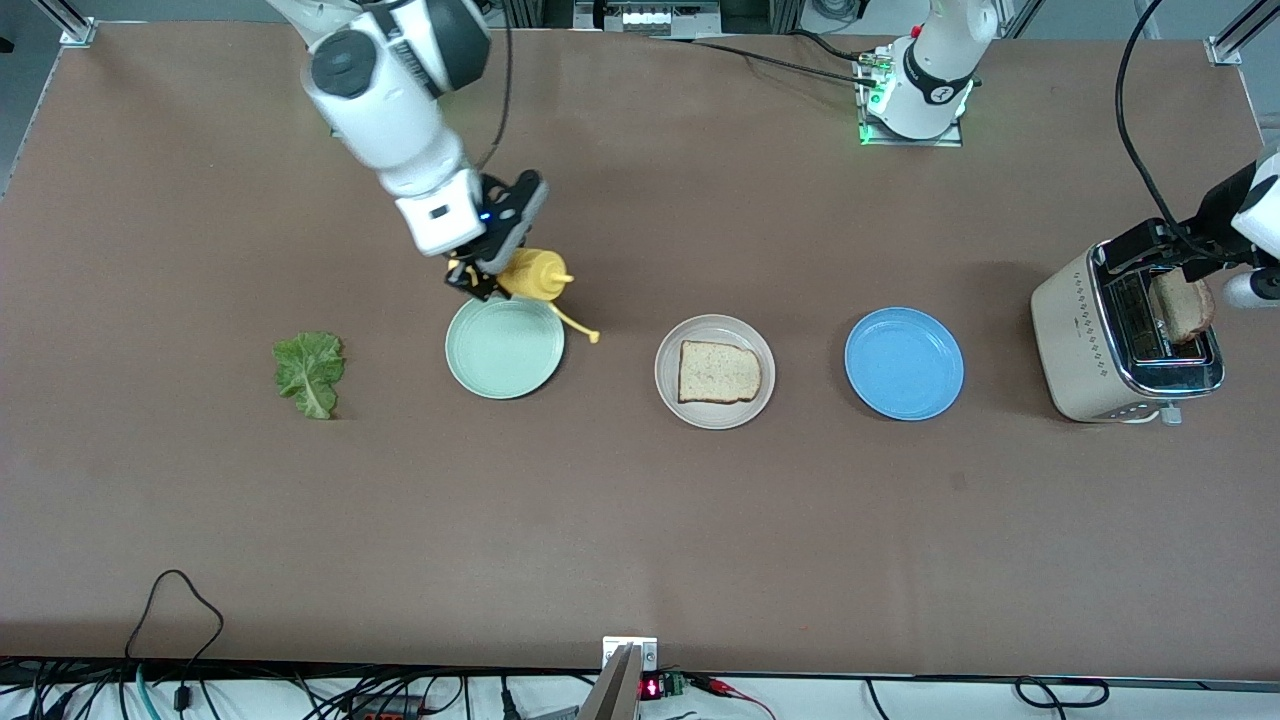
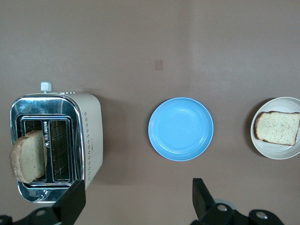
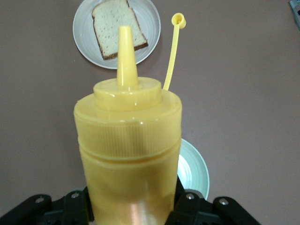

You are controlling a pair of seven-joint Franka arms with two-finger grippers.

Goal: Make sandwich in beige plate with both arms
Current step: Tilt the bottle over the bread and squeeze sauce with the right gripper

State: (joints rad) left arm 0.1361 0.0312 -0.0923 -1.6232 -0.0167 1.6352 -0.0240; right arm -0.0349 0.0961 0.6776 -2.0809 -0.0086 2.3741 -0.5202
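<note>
A: Right then, right gripper (image 1: 478, 275) first. Fingers clamped on a yellow squeeze bottle (image 1: 533, 274), body between the pads, held over the rim of the mint-green plate (image 1: 504, 347). Bottle is tipped: its long axis runs from the fingers out toward the beige plate (image 1: 714, 371), nozzle (image 3: 126, 56) leading. Cap (image 3: 178, 19) is off the nozzle and dangles on its strap.

B: And the left gripper (image 2: 136, 199)?

A: Fingers spread wide, nothing between them. It hangs over the table beside the toaster (image 1: 1125, 340), which sits just off one fingertip; the blue plate (image 2: 181, 129) lies out ahead of the gap.

B: Containers?

A: Toaster: one bread slice (image 2: 28, 156) standing up out of a slot, leaning. Blue plate: bare. Mint-green plate: bare. Beige plate: one square slice of bread (image 1: 718, 372) lying flat, nothing on it.

B: Lettuce?

A: One leaf (image 1: 310, 373) flat on the table, past the mint-green plate toward the right arm's end, well apart from both sets of fingers.
</note>
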